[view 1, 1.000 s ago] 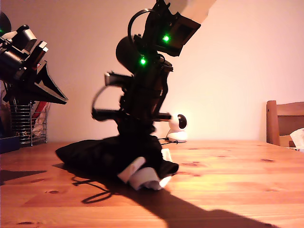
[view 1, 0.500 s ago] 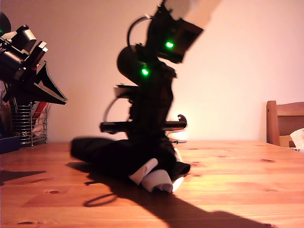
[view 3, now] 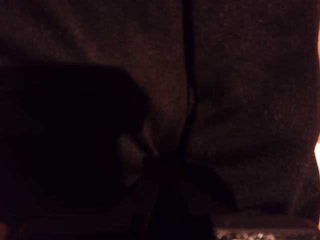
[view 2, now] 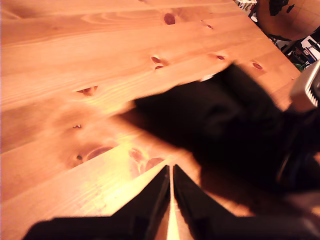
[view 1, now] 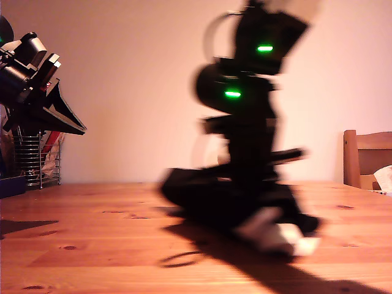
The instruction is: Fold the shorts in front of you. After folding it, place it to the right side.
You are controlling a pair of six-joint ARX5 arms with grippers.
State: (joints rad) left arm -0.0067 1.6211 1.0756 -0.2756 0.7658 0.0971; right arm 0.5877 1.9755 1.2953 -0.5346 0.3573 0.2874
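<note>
Across the wooden table (view 1: 92,239), toward three o'clock in the exterior view, the shorts (view 1: 226,199) are a blurred black bundle, white hem bands showing at its lower edge; dragged like this, the folds could slump apart; my second gripper is buried in dark cloth, grip unreadable; my first gripper (view 2: 171,186) hangs clenched and empty nearby.

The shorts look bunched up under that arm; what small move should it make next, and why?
Probably slide the shorts a little further toward the exterior view's right, then let go. They sit folded in a bundle on the table, with my second gripper pressed into the fabric, while my first gripper hangs shut above bare wood.
</note>
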